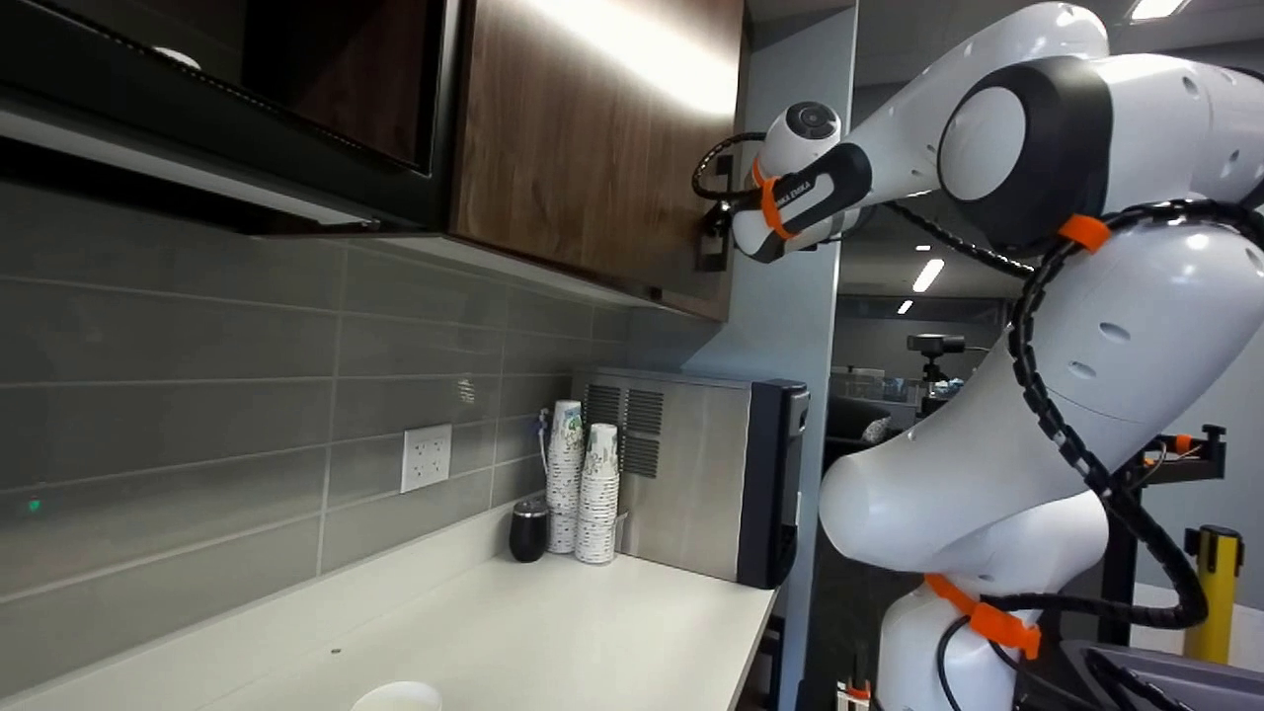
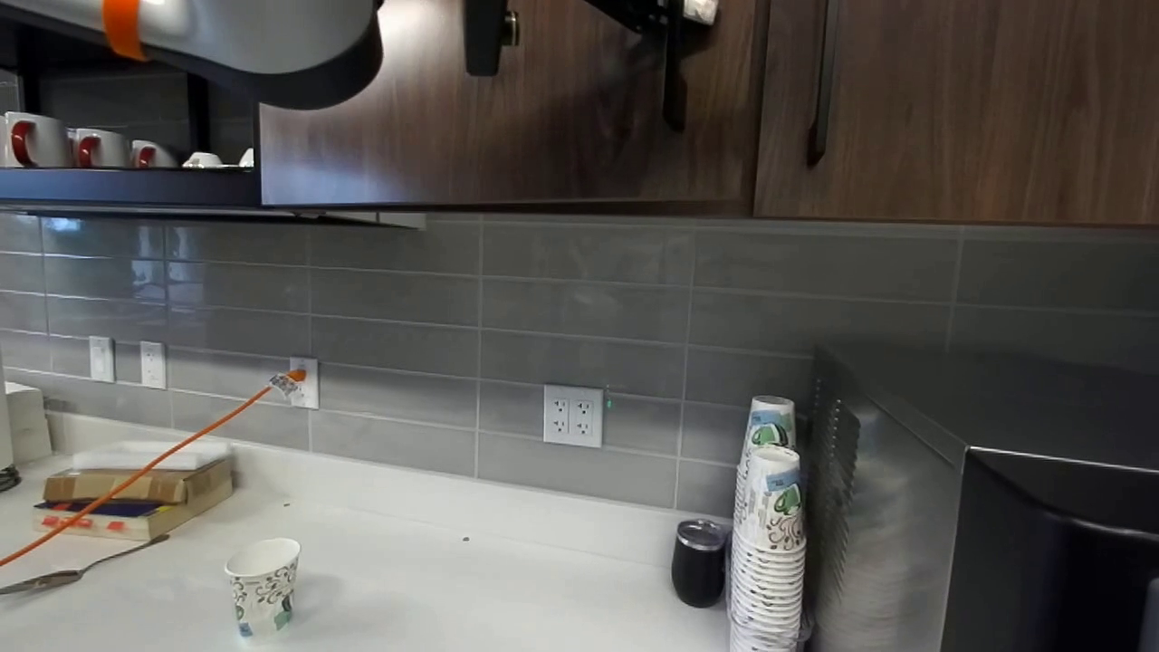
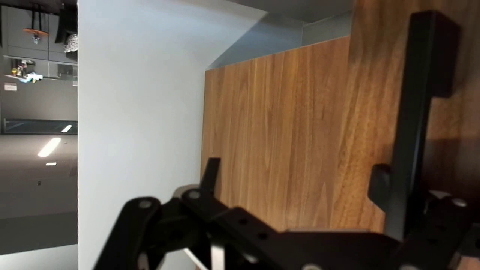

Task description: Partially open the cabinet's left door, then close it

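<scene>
- In an exterior view the robot arm [image 1: 1136, 336] stood at the right, its white base [image 1: 908, 652] low beyond the counter [image 1: 592, 632] and its upper links raised to cabinet height.
- The big round joint [image 1: 987, 143] was bent, so that the forearm [image 1: 908, 128] sloped down toward the doors.
- The wrist [image 1: 785, 148] was up close to the far edge of the left door [image 1: 592, 148], near the pale side wall [image 1: 780, 306].
- A black cable [image 1: 1062, 425] hung along the arm, with orange straps [image 1: 1086, 232] around the links.
- In the wrist view the gripper [image 3: 296, 174] had its jaws spread wide.
- One finger appeared to pass behind the black handle [image 3: 412, 108], its tip showing past the bar; whether it touched the bar I could not tell.
- The other finger [image 3: 212, 170] stuck out well apart from the handle, in front of the right door [image 3: 273, 131].
- The brown cabinet [image 2: 978, 118] hung on the grey tiles [image 2: 579, 308] above the counter. Its left door looked slightly ajar, the handle edge a little forward of the right door.
- Next to the left door was a shelf [image 2: 127, 188] with mugs [image 2: 101, 148].
- On the counter stood a paper cup [image 2: 263, 589], a black tumbler [image 2: 699, 563] and stacked cups [image 2: 770, 543] beside a steel machine [image 1: 681, 474].
</scene>
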`<action>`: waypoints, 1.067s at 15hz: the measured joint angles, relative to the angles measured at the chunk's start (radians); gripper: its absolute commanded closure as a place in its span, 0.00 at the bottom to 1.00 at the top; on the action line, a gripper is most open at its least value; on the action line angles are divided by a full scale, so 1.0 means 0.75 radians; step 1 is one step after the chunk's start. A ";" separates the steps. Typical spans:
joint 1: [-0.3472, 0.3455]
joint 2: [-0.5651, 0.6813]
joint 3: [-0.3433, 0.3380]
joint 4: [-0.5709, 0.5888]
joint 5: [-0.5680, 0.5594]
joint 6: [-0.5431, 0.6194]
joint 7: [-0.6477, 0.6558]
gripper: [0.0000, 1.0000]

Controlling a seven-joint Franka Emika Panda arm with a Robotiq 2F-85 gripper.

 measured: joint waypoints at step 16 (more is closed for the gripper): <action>0.285 -0.371 -0.357 -0.185 0.062 -0.238 -0.418 0.00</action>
